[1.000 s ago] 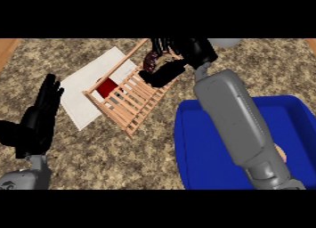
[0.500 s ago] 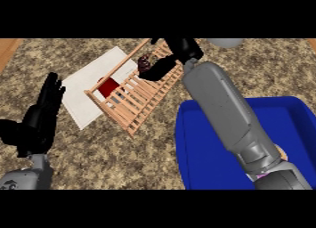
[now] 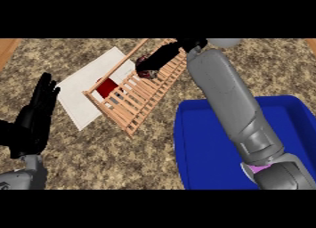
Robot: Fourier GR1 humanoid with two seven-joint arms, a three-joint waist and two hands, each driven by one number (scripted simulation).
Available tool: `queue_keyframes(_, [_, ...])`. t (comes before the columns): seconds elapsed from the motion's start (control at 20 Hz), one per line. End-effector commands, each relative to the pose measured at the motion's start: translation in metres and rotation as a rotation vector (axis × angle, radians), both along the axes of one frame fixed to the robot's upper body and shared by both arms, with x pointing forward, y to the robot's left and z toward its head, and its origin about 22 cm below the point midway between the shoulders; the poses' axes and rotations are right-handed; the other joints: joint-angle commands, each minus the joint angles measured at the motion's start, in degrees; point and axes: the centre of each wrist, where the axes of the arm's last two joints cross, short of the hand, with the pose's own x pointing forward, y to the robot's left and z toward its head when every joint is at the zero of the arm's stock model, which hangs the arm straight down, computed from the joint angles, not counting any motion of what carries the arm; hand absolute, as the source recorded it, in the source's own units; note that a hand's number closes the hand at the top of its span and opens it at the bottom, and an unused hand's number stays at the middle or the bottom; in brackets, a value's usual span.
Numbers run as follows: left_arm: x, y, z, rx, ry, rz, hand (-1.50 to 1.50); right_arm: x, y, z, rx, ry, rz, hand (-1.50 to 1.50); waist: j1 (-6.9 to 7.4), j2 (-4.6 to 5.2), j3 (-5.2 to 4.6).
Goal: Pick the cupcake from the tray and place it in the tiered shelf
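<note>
Right robot hand [image 3: 167, 56] top centre, open by cupcake [image 3: 144, 59] resting on shelf, over top edge of tiered shelf [image 3: 142, 95]. I reckon cupcake light, soft, crushable: grip wrapper sides, not frosting. Left robot hand [image 3: 32, 120] open, resting at left edge.

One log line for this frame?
right hand: open by cupcake resting on wooden shelf | left hand: open, resting at left | tray: blue, lower right

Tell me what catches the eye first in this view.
The grey right arm stretches from the lower right up to the top centre, with the black right hand over the slatted wooden tiered shelf, a dark cupcake beside it. The bright blue tray fills the lower right; the open left hand rests at the left edge.
</note>
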Motion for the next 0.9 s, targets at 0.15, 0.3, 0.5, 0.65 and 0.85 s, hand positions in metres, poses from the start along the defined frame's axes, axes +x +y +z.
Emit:
queue_keyframes(0.15, [0.004, -0.005, -0.001, 0.010, 0.004, 0.017, 0.00, 0.018, -0.057, 0.045, 0.149, 0.026, -0.087, -1.50, -0.70, -0.08, 0.00])
queue_keyframes(0.3, [-0.004, 0.001, -0.004, 0.014, -0.017, 0.007, 0.00, 0.024, -0.081, 0.048, 0.179, 0.061, -0.197, -1.50, -0.22, 0.08, -0.02])
queue_keyframes(0.5, [-0.015, 0.001, 0.002, 0.004, 0.016, -0.005, 0.00, 0.027, -0.143, 0.060, 0.159, 0.116, -0.264, -1.50, -0.34, -0.11, 0.02])
queue_keyframes(0.65, [-0.013, 0.001, -0.022, 0.002, 0.011, -0.009, 0.00, 0.029, -0.175, 0.077, 0.175, 0.101, -0.282, -1.50, -0.10, 0.20, -0.02])
queue_keyframes(0.85, [0.001, -0.002, -0.002, 0.000, -0.004, 0.000, 0.00, 0.023, -0.239, 0.069, 0.163, 0.125, -0.270, -1.50, 0.18, 0.49, 0.02])
